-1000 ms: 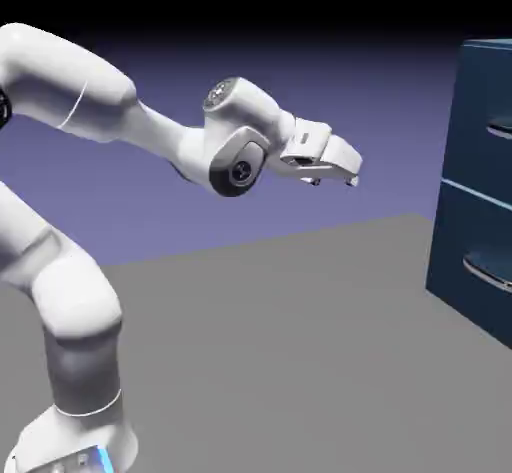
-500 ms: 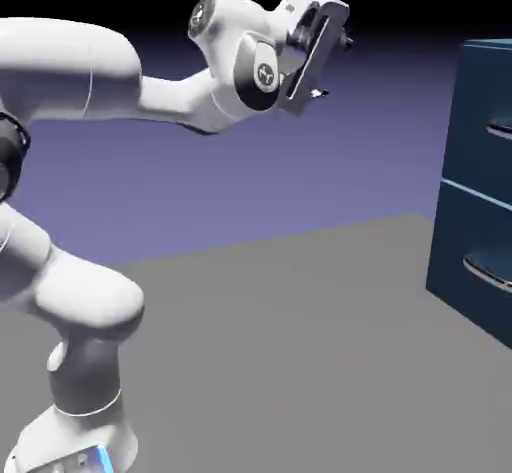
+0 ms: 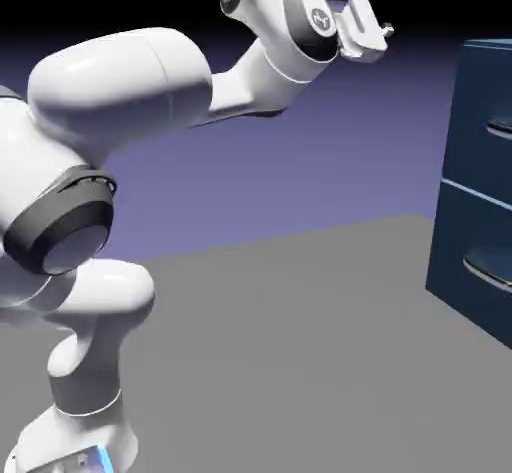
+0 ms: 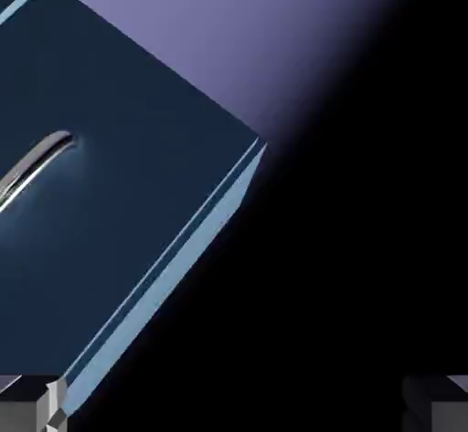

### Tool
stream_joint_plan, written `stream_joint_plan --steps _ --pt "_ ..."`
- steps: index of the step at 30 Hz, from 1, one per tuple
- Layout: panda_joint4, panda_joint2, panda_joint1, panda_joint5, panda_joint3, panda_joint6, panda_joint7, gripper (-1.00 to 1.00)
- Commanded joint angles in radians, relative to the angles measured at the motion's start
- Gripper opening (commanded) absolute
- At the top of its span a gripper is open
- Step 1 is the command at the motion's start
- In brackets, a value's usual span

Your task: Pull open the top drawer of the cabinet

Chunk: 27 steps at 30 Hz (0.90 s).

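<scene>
The cabinet (image 3: 478,191) stands at the exterior view's right edge, dark navy and tall. Its top drawer (image 3: 492,101) carries a silver handle (image 3: 500,129) that is cut off by the frame. My gripper (image 3: 378,3) hangs high near the picture's top, well to the left of the cabinet and above the top drawer's level, touching nothing. Its fingers stand apart, open and empty. In the hand view the top drawer (image 4: 137,138) appears rolled at an angle, with its handle (image 4: 37,163) at the left. The fingertips (image 4: 32,407) show at the bottom corners.
A lower drawer (image 3: 475,261) with its own silver handle (image 3: 490,273) sits under the top one. The grey table (image 3: 280,361) stretches between my base (image 3: 75,441) and the cabinet. A paler blue cabinet edge (image 4: 174,270) runs diagonally through the hand view.
The arm has swung upward, lifting the hand from mid-height to near the picture's top and turning it toward the cabinet. The fingers have stayed apart throughout.
</scene>
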Motion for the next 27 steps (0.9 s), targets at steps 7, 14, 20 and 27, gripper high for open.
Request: stream_joint_plan --steps 7,14,20,27 --pt "0.152 -0.052 0.227 -0.261 -0.171 -0.029 -0.304 0.0" --pt "0.304 -0.104 0.454 -0.522 -0.342 -0.058 -0.609 0.0" --pt "0.435 -0.149 0.649 -0.746 -0.488 -0.083 -0.87 0.0" --pt "0.587 -0.201 0.876 -1.007 -0.659 -0.112 -1.174 0.0"
